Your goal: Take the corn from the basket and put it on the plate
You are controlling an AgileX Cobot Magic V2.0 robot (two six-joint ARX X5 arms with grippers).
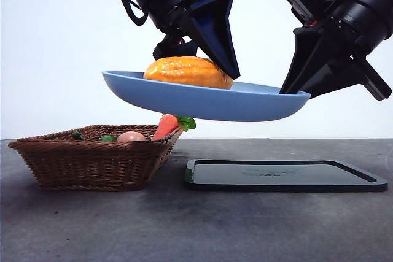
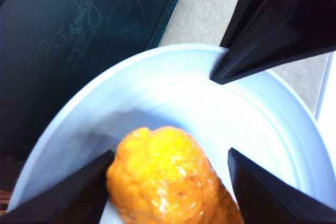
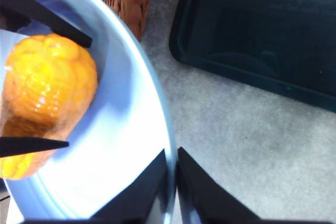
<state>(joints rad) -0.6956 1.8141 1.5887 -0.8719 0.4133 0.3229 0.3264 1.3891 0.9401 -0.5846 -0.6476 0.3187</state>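
Observation:
The light-blue plate (image 1: 245, 104) hangs level in the air above the basket (image 1: 92, 164) and the tray. My right gripper (image 3: 172, 163) is shut on the plate's right rim (image 3: 163, 124). It shows as the dark arm at the right (image 1: 296, 90) in the front view. The yellow-orange corn (image 1: 187, 72) lies on the plate's left part. My left gripper (image 2: 171, 150) stands over the corn (image 2: 168, 177), open. One jaw touches the cob's side and a small gap shows at the other. Its fingers (image 3: 47, 17) also flank the corn (image 3: 44, 93) in the right wrist view.
A red-orange carrot (image 1: 164, 126) with green leaves and a pinkish-tan ball (image 1: 131, 136) lie in the wicker basket at the left. A flat black tray (image 1: 282, 176) lies on the grey table to its right, under the plate's right half.

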